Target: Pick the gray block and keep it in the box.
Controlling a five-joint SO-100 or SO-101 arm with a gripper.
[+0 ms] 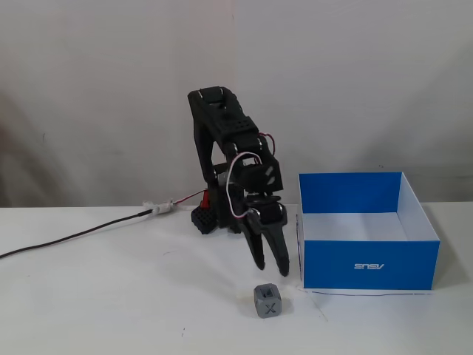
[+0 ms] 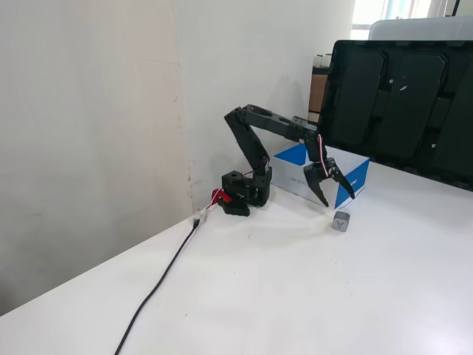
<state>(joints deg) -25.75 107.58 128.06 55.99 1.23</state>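
Square blue cardboard box [image 1: 367, 266] with white inside showing bare, small gray bevelled cube [image 1: 267, 300] at its 8 o'clock, black gripper [image 1: 271, 270] released above the cube

White table [image 1: 111, 310] carries gray block [image 1: 267, 300], box [image 1: 367, 265], cable [image 1: 74, 237].

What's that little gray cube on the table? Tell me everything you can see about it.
The gray block is a small cube with cut-off corners and a dark X on the face toward one fixed view. It looks like matte plastic. It sits flat on the white table, just left of the blue box in that view, not touching it. The claw hangs open just above it, with nothing gripping the cube.
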